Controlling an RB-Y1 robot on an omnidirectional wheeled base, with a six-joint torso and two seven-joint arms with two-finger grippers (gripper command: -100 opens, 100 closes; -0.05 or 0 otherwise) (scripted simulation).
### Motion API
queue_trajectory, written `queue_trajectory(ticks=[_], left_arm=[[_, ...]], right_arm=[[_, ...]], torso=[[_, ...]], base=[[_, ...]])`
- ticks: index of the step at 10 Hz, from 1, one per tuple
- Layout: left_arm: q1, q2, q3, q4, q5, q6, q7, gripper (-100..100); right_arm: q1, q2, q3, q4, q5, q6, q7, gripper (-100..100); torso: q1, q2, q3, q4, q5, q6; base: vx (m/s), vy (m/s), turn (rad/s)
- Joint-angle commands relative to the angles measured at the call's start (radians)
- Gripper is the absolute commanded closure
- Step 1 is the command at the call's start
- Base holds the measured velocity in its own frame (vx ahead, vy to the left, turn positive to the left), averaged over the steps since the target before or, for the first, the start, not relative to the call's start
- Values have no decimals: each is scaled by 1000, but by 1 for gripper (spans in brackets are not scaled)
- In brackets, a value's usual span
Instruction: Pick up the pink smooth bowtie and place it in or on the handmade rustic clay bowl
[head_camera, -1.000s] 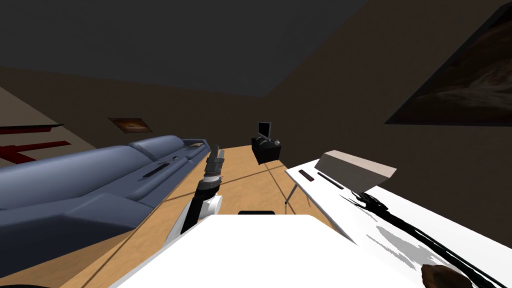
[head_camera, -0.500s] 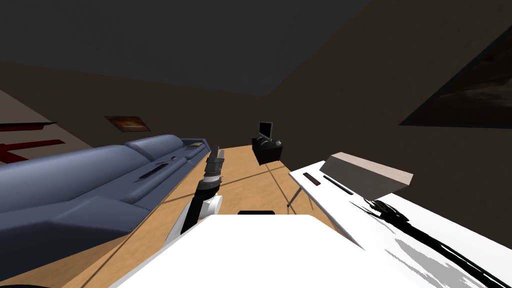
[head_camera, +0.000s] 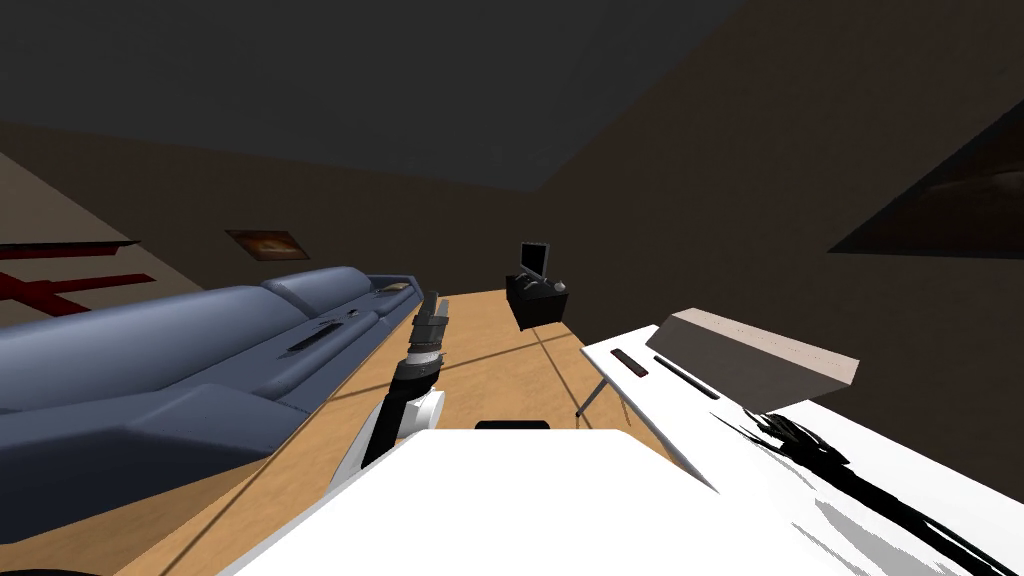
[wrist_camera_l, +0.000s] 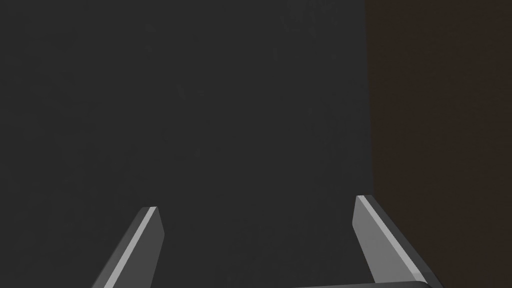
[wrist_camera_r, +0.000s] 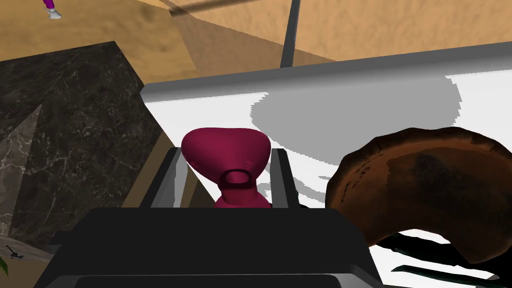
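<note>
Big white worktop (wrist_camera_r: 200, 110) has the rough brown bowl (wrist_camera_r: 425, 185) sitting on it. Right hand (wrist_camera_r: 226, 157) is just beside the bowl near the worktop's edge, clamped on the deep pink bowtie (wrist_camera_r: 220, 145), fingers squeezing both sides. Left hand (wrist_camera_l: 256, 205) is spread wide, holding nothing.

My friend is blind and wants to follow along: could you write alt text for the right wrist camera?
The right gripper holds a dark pink bowtie between its two fingers. Beside it, a brown bowl sits on a white table; a dark marbled block is on the gripper's other side.
</note>
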Motion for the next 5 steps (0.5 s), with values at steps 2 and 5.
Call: queue_trajectory(ticks=[2, 5], left_arm=[[0, 0, 0, 0, 0, 0, 0, 0], [0, 0, 0, 0, 0, 0, 0, 0]], right_arm=[[12, -74, -16, -30, -34, -11, 3, 100], [11, -156, -28, -53, -56, -22, -6, 100]], torso=[[-1, 1, 0, 0, 0, -1], [-2, 2, 1, 1, -1, -2]], base=[[-8, -37, 80], [-23, -44, 90]])
